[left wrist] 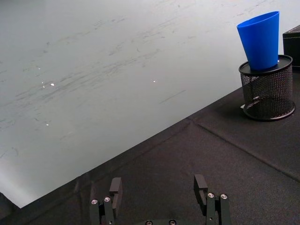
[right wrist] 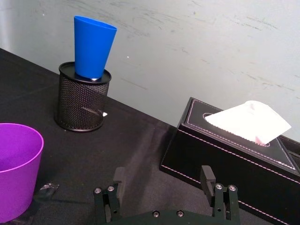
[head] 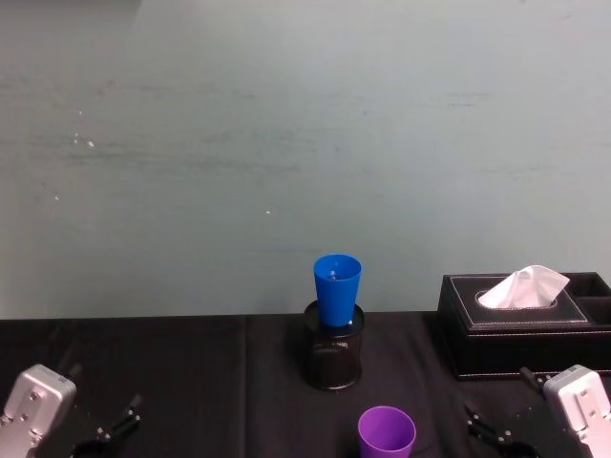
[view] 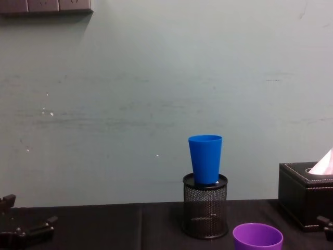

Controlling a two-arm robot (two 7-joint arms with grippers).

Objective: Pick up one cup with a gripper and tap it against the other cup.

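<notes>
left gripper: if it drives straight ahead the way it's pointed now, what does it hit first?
Nothing on the table, as far as the left wrist view shows: the left gripper, jaws open, points across bare black tablecloth toward the wall. The mesh pen holder holding the blue cup stands well off to one side.

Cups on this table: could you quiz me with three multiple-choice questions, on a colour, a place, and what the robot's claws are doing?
1. What colour is the near cup, closest to the robot?
A. purple
B. red
C. green

2. Where does the blue cup stand?
A. on a shelf
B. atop the black mesh pen holder
C. on the floor

3. How are the left gripper and right gripper?
A. both shut on cups
B. both open and empty
C. one lifting a cup

1 A: the near cup is plainly purple.
2 B: its base sits at the holder's rim.
3 B: each one's fingers stand apart with nothing between.
</notes>
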